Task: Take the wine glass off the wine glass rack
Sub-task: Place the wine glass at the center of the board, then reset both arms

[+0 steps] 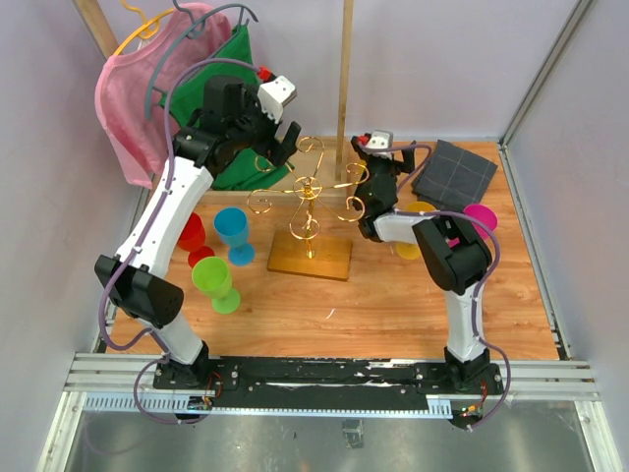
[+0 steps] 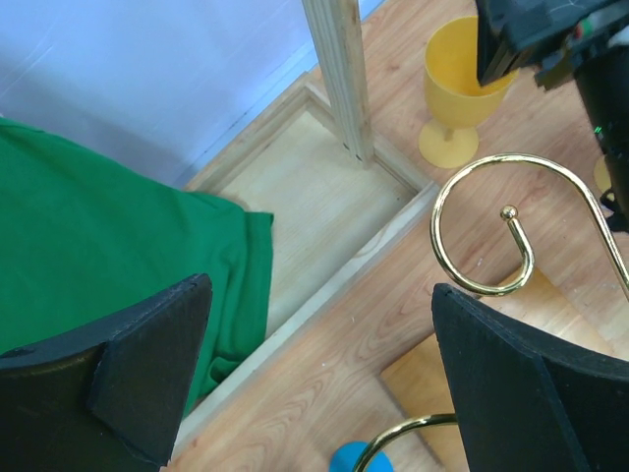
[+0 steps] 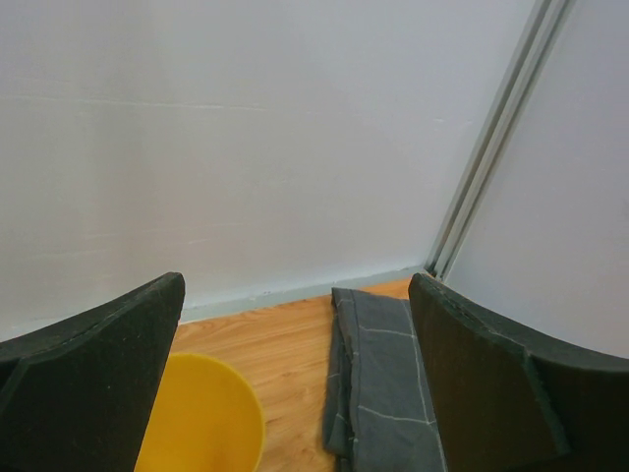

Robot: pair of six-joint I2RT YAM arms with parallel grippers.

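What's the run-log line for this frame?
left gripper open, empty, at wine glass rack scroll | right gripper open, empty, right of rack | no glass visible on rack

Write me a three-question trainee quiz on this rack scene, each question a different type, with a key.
1. True or false: the left gripper and the right gripper both stand open.
2. Which one shows in the right wrist view? A. purple goblet B. yellow goblet C. white goblet
3. Fill in: seen from above, the folded grey cloth lies to the robot's ____ of the wine glass rack.
Key: 1 true; 2 B; 3 right.
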